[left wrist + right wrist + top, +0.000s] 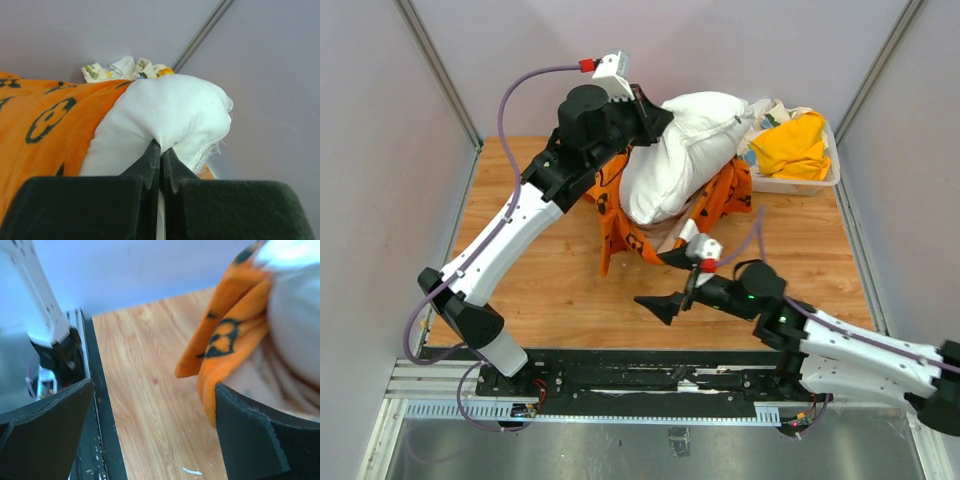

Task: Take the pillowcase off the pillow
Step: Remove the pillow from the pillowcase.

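We see left fingers (151, 161) pinching a corner of the propped-up pillow (685, 150), right fingers (250, 440) spread beside the pillowcase (620, 228) hanging above the table (550, 285); that thin pinch could slip, dropping everything.

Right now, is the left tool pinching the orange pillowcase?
No, the left tool is shut on a fold of the white pillow, with the orange pillowcase hanging beside it.
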Tool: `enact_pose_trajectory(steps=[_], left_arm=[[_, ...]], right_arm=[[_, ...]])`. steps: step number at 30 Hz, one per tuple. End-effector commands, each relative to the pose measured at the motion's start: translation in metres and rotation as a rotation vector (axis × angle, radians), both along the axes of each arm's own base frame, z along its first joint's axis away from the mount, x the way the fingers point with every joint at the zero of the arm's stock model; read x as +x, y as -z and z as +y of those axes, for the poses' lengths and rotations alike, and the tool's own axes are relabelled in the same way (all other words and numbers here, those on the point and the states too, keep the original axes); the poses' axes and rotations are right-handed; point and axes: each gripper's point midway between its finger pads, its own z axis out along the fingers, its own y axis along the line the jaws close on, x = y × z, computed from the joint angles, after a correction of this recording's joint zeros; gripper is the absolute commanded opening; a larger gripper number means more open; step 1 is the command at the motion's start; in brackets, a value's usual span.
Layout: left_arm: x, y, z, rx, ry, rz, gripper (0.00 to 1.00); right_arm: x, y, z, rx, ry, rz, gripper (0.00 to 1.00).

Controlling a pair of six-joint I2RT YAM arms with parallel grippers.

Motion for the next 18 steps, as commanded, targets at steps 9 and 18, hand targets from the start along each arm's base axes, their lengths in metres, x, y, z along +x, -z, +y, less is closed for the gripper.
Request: enact_pose_trajectory(steps=[9, 18], left_arm=[[-0.027, -0.044, 0.073, -0.058, -0.115, -0.232, 0.0], [-0.044, -0.026, 0.104, -0.068, -0.192, -0.211, 0.0]], right_arm=[[0.053, -0.167, -0.116, 0.273, 0.658, 0.24, 0.98], [0.061, -0.216, -0.12, 0.374, 0.736, 0.389, 0.99]])
